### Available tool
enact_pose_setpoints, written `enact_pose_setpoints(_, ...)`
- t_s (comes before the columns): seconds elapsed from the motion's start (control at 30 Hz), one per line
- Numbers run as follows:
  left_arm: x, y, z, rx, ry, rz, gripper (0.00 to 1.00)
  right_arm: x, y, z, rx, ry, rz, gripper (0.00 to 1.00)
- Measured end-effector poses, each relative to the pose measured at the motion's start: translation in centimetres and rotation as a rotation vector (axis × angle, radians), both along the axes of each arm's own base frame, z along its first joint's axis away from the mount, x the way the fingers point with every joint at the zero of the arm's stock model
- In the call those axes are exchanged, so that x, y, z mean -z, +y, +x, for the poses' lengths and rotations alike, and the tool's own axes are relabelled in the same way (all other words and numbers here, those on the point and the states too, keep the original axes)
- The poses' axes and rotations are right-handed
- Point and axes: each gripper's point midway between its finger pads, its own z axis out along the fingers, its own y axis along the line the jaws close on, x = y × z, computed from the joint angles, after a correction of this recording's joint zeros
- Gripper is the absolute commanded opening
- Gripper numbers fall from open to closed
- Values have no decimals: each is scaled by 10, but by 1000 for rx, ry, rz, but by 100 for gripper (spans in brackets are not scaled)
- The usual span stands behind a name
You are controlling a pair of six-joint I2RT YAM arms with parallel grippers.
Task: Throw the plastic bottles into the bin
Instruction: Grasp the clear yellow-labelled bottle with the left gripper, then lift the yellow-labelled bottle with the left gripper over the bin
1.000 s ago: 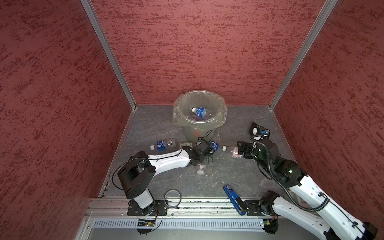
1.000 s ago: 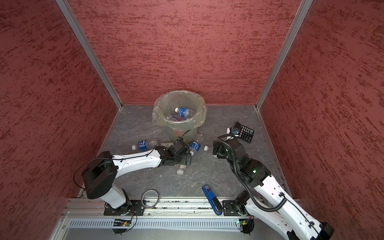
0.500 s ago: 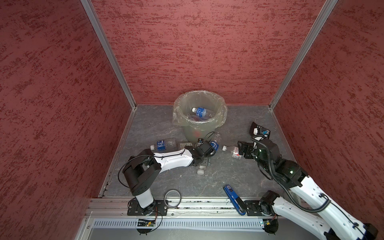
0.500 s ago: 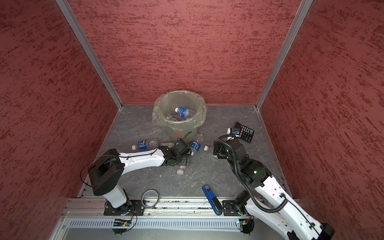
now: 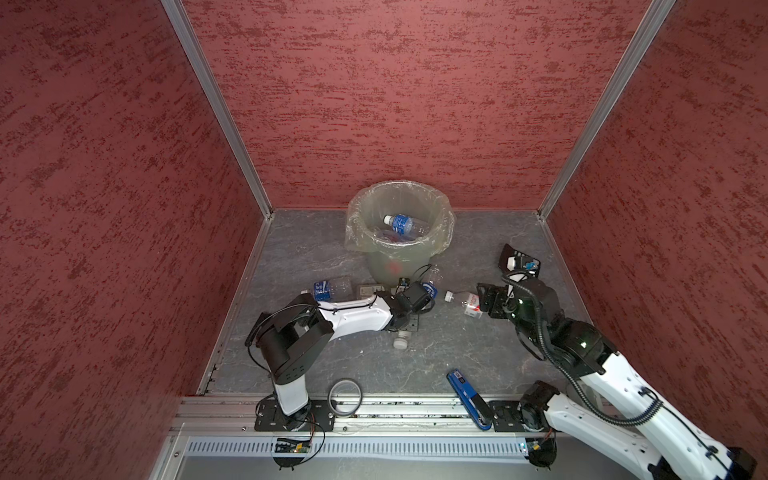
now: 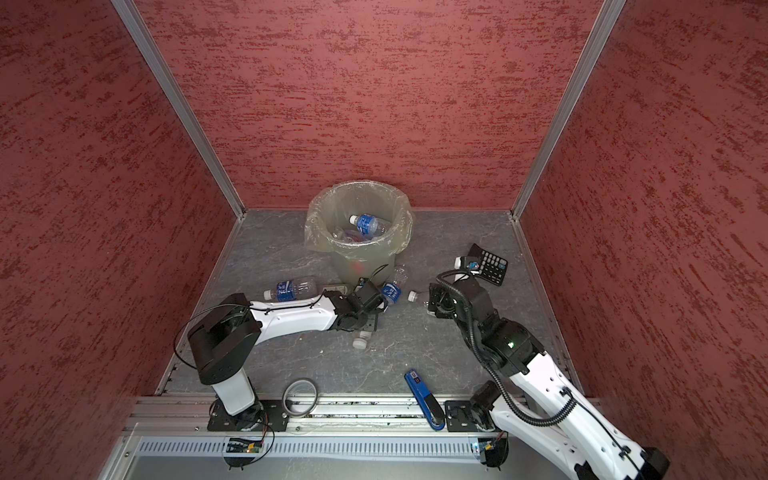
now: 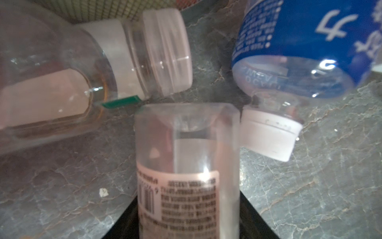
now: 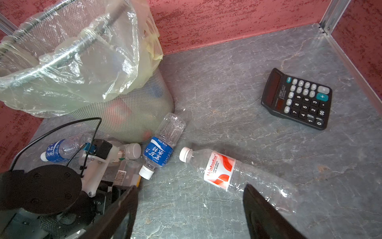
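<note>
1. The left pincer (image 7: 188, 193) sits low on the tabletop (image 8: 227, 93), jaws pressed to both sides of a small bottle (image 7: 186, 157) lying between them: a grip, by the wrist view. Picking it up is the step in hand.
2. The right pincer (image 8: 191, 186) hangs open wide over the red-label bottle (image 8: 220, 170). The bottle's base lies by one finger (image 8: 264, 211), its cap points away, and nothing is gripped.
3. Just past the left pincer's tips lie a blue-label bottle (image 7: 299, 51), its cap nearly touching the small bottle, and a wide-cap bottle (image 7: 62, 62) on the other side.
4. Beyond those stands the bin (image 5: 388, 266), close ahead of the left pincer and farther from the right one, with bottles (image 5: 400, 224) inside.
5. Next, I judge, the left pincer must lift straight up clear of its neighbours, carry over the rim and let go. The right must centre its bottle between the fingers before closing.
</note>
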Motion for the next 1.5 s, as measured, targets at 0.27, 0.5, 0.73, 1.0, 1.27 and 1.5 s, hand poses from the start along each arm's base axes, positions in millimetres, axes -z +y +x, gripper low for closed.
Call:
enact_pose_setpoints(0.27, -10, 9, -10, 4, -20, -15, 42, 0, 1, 0, -3, 1, 2, 76)
enact_pose_setpoints(0.5, -49, 16, -40, 53, -132, -69, 38, 4, 2, -1, -8, 8, 6, 76)
enact_pose_setpoints(0.73, -101, 24, -65, 94, -303, -135, 36, 12, 2, -2, -12, 26, 5, 76)
enact_pose_setpoints(1.0, -162, 44, -88, 103, -523, -187, 36, 10, 3, -1, -12, 21, 12, 76)
enact_pose_setpoints(1.27, -209, 59, -93, 85, -679, -188, 35, 10, 3, -1, -11, 19, 16, 76)
enact_pose_setpoints(1.5, -255, 63, -92, 77, -797, -191, 35, 10, 4, -2, -11, 17, 19, 76)
